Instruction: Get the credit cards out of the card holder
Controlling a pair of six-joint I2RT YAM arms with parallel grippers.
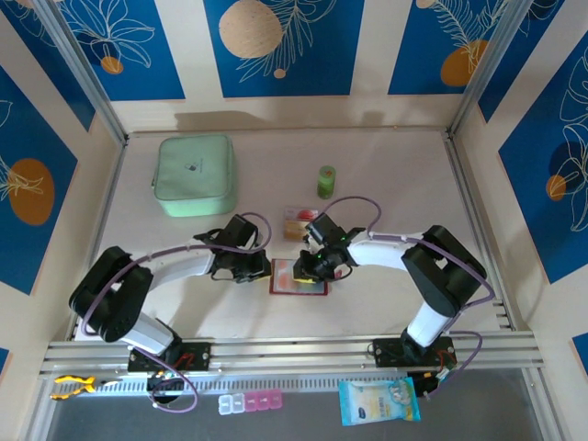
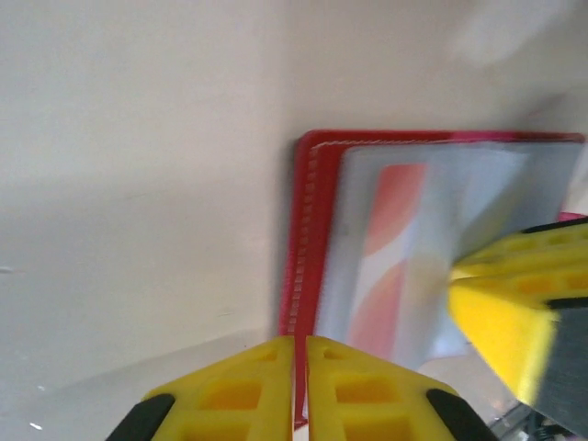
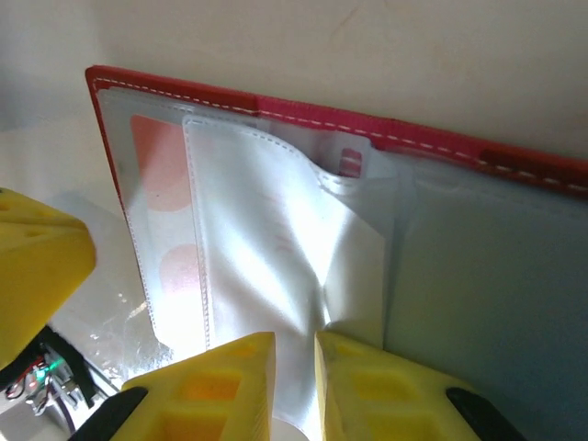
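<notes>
Pale tabletop (image 1: 395, 175), blue flowery walls (image 1: 322, 64). Our left gripper (image 2: 300, 390) hovers over the red folding card holder (image 1: 299, 278), mid-tabletop toward the near edge. Our right gripper (image 3: 294, 386) is over its clear plastic pocket (image 3: 276, 239) beside 1 beige-orange credit card (image 3: 163, 197).

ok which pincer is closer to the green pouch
Left. The left pincer hovers over the card holder by its left edge, off the pouch's near right corner; the right pincer is over the holder, farther right.
</notes>
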